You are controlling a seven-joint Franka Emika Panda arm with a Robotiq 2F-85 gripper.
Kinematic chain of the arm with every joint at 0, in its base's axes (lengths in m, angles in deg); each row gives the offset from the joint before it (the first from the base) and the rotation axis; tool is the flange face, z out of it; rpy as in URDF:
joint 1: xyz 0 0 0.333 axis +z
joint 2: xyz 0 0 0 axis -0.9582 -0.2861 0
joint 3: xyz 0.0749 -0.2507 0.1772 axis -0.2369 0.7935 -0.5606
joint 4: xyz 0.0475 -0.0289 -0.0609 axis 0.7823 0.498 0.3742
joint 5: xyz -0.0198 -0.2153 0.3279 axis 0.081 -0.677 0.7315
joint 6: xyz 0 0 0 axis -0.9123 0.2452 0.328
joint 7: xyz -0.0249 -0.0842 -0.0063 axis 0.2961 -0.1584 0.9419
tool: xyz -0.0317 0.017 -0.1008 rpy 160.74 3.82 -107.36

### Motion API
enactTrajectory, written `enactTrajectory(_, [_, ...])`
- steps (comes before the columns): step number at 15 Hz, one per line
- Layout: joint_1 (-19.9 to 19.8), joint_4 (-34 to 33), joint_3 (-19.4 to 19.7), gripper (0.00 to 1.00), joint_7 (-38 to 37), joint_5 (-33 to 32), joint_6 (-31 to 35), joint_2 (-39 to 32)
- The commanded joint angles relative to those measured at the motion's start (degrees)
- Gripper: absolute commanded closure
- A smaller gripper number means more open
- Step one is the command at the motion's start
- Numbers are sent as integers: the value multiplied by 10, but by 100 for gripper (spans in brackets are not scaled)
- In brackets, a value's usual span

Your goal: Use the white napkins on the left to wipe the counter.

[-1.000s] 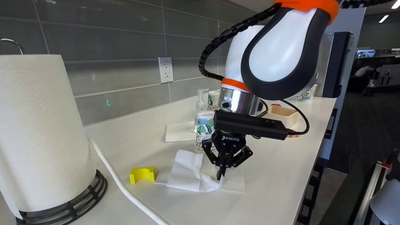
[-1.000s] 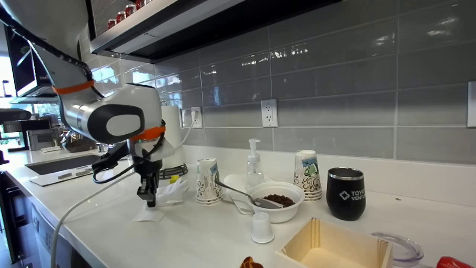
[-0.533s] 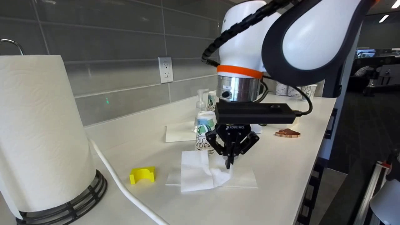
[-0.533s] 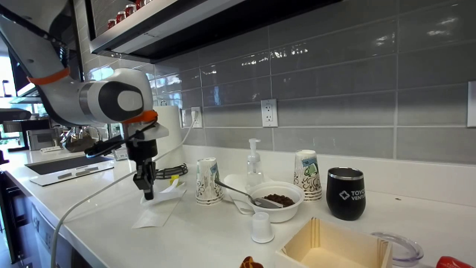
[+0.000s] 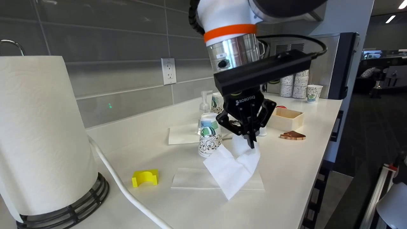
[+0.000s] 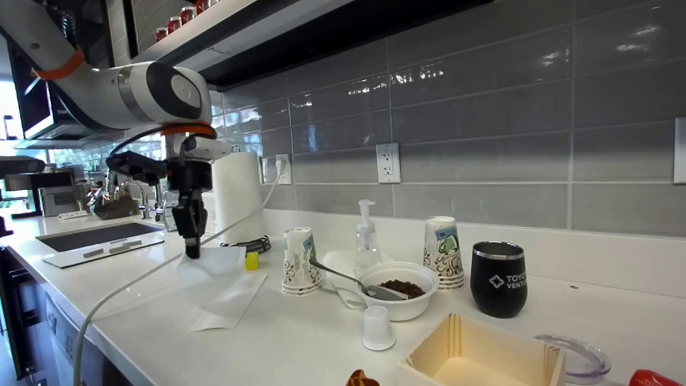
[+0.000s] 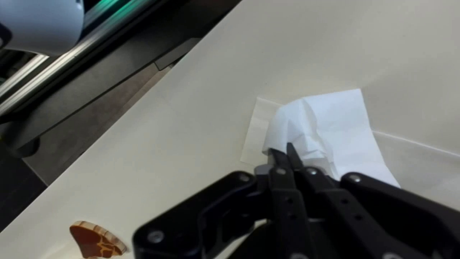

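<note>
A white napkin in the closed hand — counter beneath.

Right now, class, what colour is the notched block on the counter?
The notched block is yellow, clearest in an exterior view.

In an exterior view, strong light washes out the far left and glare spots the glossy wall tiles. We find the bench brightly lit (its shadows soft and faint), the floor beyond dim. Our wrist view is duller, the claw blurred toward the lower edge.
</note>
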Motion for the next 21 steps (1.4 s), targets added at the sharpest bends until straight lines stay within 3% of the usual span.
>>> enactTrajectory(1, [-6,-62,-7,100,-1,-26,-76,-47])
enactTrajectory(10, [24,-132,-7,100,1,-60,-106,-188])
enactTrajectory(21, [101,-271,-4,100,10,-200,-191,-291])
